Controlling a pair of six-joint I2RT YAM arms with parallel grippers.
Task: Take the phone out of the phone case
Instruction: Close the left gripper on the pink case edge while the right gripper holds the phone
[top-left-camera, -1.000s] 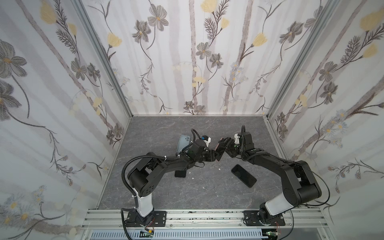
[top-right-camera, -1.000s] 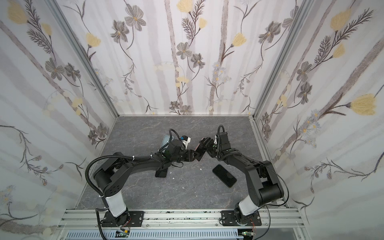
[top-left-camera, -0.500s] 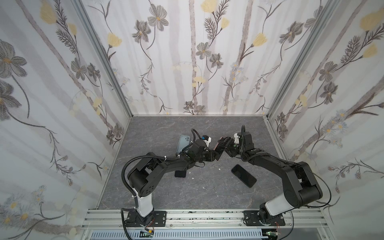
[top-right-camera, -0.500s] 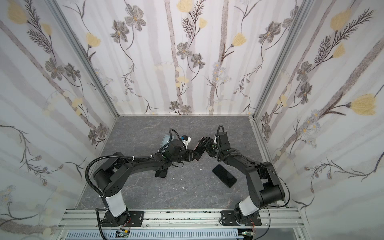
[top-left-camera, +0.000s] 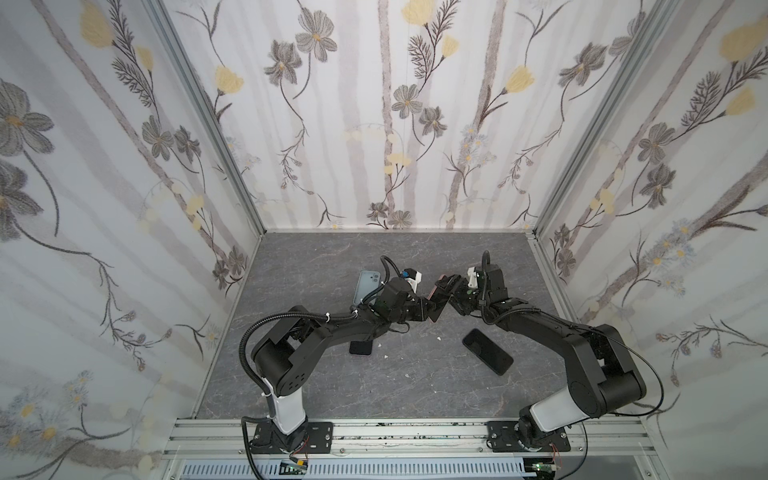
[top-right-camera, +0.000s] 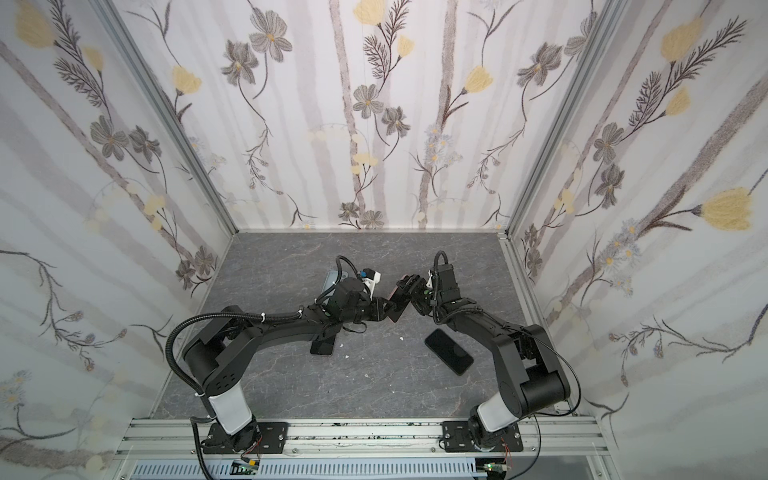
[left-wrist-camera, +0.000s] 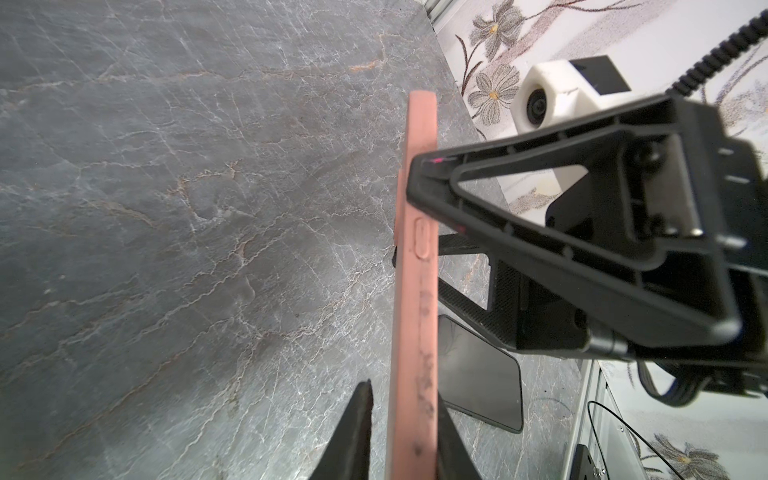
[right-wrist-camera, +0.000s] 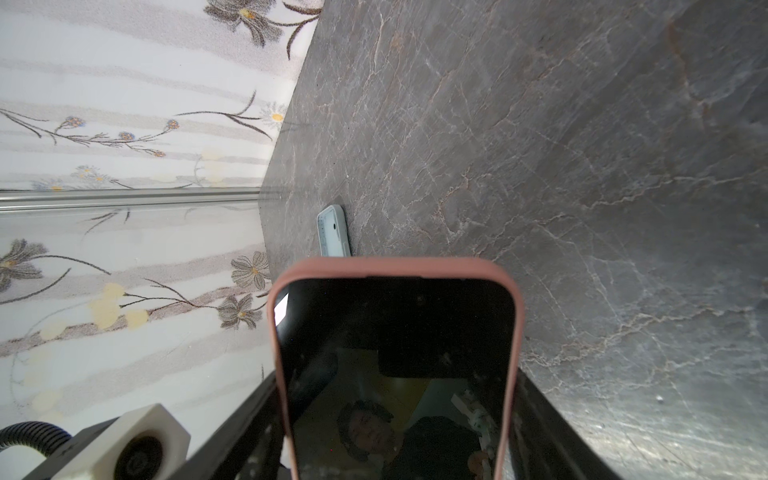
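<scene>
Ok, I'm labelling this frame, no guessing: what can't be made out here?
Dark phone: mostly under the left arm, both top views.
Pale blue case: partly behind that arm; right wrist view, behind the pink case.
Pink case: one end cut off by the frame edge, both wrist views.

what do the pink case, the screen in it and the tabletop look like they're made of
The pink case: likely silicone or soft rubber, matte, with rounded edges and dark scuffs. The screen: glass, glossy black with reflections. The tabletop: grey stone look with pale veins, slight sheen; real stone or laminate, can't tell.
</scene>
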